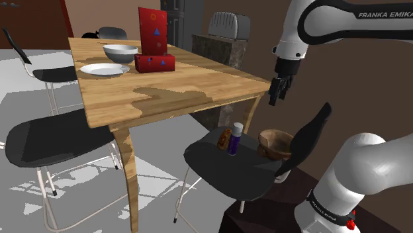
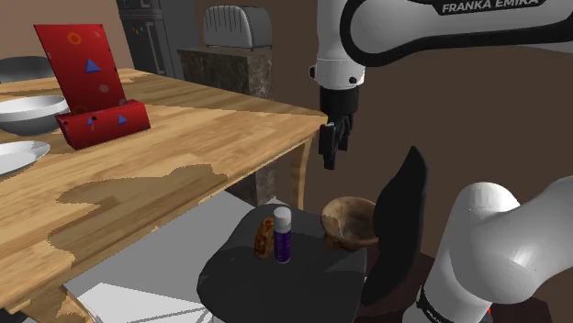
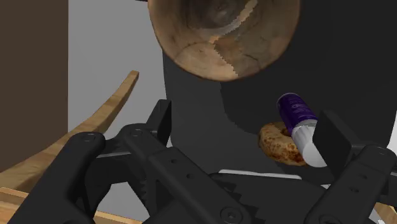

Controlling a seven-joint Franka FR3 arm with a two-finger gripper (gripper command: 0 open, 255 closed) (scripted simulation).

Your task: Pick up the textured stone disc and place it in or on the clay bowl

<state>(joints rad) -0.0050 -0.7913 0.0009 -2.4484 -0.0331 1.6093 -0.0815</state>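
Spread claw (image 1: 276,93) hangs over the chair, holding nothing.
The mottled brown disc (image 1: 225,138) sits on the dark chair seat (image 1: 218,169) just beside a purple bottle (image 1: 235,139), with the bowl (image 1: 275,143) near. It is probably stiff, rough and weighty; pinch across its rim, away from the bottle.

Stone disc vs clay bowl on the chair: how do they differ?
The disc is smaller than the bowl. The disc stands on edge beside the bottle; the bowl sits upright, mouth open. The disc is speckled tan; the bowl is streaked brown. Both rest on the dark chair seat.
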